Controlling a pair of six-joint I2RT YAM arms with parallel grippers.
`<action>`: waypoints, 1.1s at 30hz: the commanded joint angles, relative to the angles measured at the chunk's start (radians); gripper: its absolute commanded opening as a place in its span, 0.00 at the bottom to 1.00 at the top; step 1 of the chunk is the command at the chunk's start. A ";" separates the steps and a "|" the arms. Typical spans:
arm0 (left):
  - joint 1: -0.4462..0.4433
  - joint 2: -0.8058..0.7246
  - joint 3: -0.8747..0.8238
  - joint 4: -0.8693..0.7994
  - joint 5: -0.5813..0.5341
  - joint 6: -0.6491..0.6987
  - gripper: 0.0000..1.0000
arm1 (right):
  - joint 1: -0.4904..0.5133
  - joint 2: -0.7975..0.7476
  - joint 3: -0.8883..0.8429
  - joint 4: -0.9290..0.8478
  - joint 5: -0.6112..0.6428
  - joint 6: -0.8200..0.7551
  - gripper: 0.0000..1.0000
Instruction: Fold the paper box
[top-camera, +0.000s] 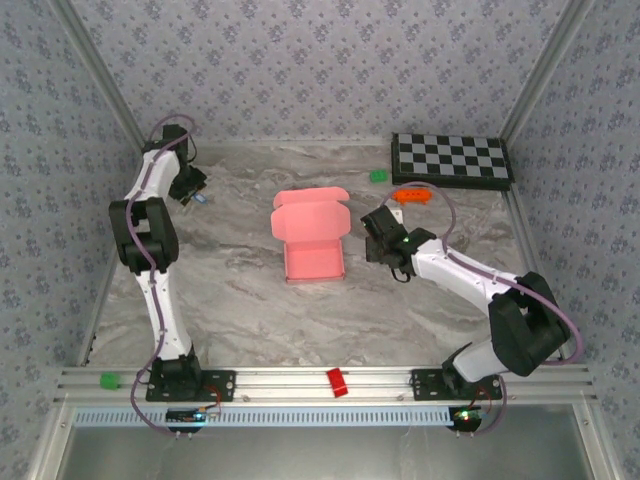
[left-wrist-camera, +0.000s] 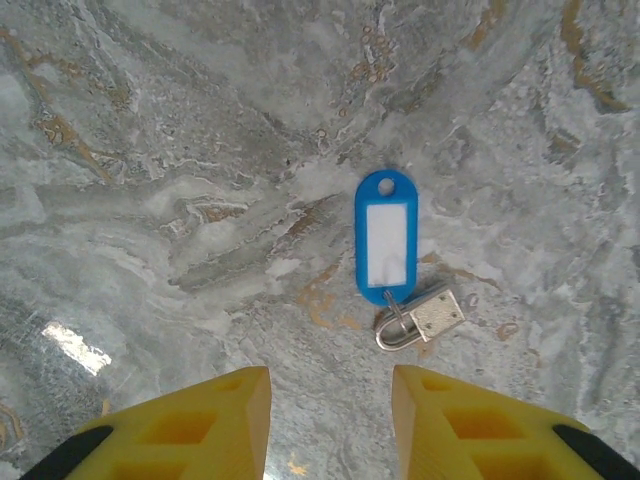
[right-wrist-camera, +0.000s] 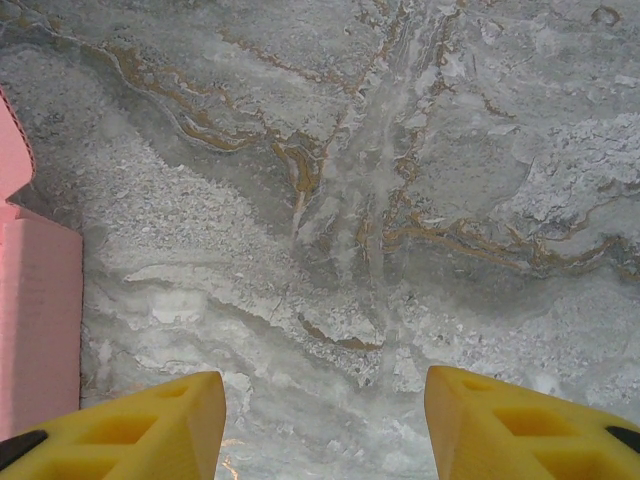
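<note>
The pink paper box (top-camera: 311, 240) lies in the middle of the marble table, partly folded, its lid flaps standing open at the far side. Its pink edge (right-wrist-camera: 35, 310) runs down the left side of the right wrist view. My right gripper (top-camera: 377, 232) hovers just right of the box, open, with bare table between its yellow fingers (right-wrist-camera: 140, 425). My left gripper (top-camera: 196, 190) hangs far left near the back wall, open and holding nothing, its yellow fingers (left-wrist-camera: 190, 430) spread above the marble.
A blue key tag with a small padlock (left-wrist-camera: 395, 260) lies just ahead of the left gripper. A checkerboard (top-camera: 450, 158), a green block (top-camera: 378, 176) and an orange toy (top-camera: 411, 195) sit at the back right. A red block (top-camera: 336, 381) rests on the front rail.
</note>
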 joint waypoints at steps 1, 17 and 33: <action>0.001 0.044 0.064 -0.049 0.021 -0.027 0.37 | -0.004 0.020 -0.009 0.004 -0.016 0.021 0.57; -0.004 0.165 0.204 -0.097 0.105 -0.052 0.36 | 0.005 0.024 -0.021 0.022 -0.025 0.027 0.57; -0.001 0.203 0.193 -0.093 0.122 -0.065 0.26 | 0.009 0.027 -0.027 0.022 -0.031 0.031 0.57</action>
